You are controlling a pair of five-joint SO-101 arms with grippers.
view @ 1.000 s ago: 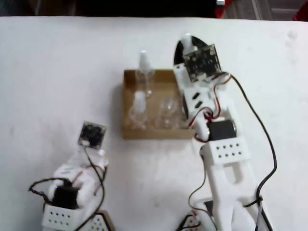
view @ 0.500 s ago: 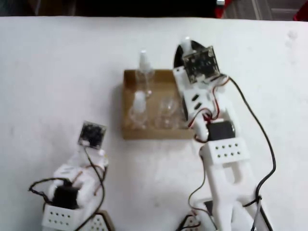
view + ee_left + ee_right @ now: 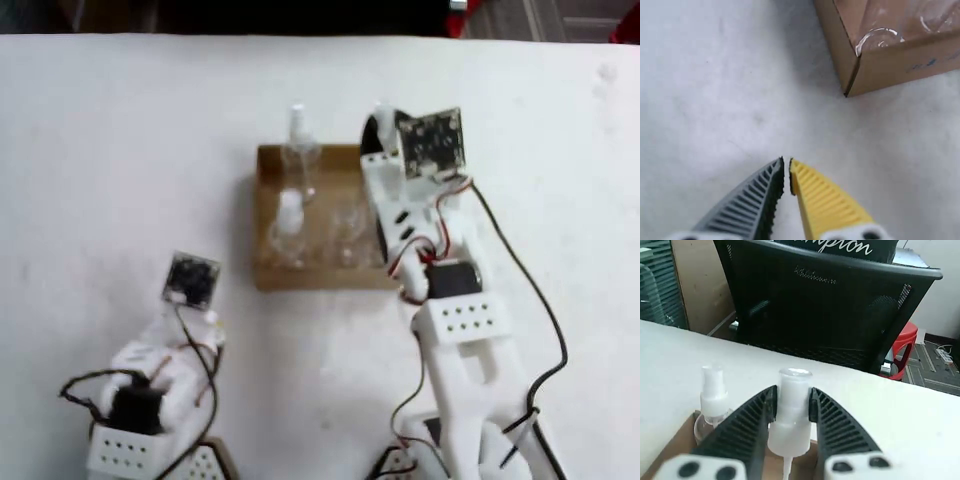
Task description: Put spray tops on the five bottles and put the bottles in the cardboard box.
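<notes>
The cardboard box point(image 3: 262, 275) sits mid-table and holds several clear bottles. A bottle point(image 3: 298, 150) in the far left corner and another point(image 3: 288, 225) in front of it wear white spray tops; one bottle point(image 3: 348, 226) stands with its neck open. My right gripper point(image 3: 791, 392) is shut on a white spray top point(image 3: 789, 412) with a clear cap, held upright above the box's far right side point(image 3: 383, 122). The capped far bottle point(image 3: 713, 396) stands beside it. My left gripper point(image 3: 786, 172) rests shut and empty, low over the table near the box's corner point(image 3: 850, 70).
A black mesh chair point(image 3: 830, 315) and a red stool point(image 3: 904, 342) stand beyond the table's far edge. The right arm's cables point(image 3: 545, 290) loop to its right. White tabletop lies bare left of the box point(image 3: 120, 150).
The right wrist has tilted back and risen a little, with the spray top still gripped above the box. The left arm has stayed still.
</notes>
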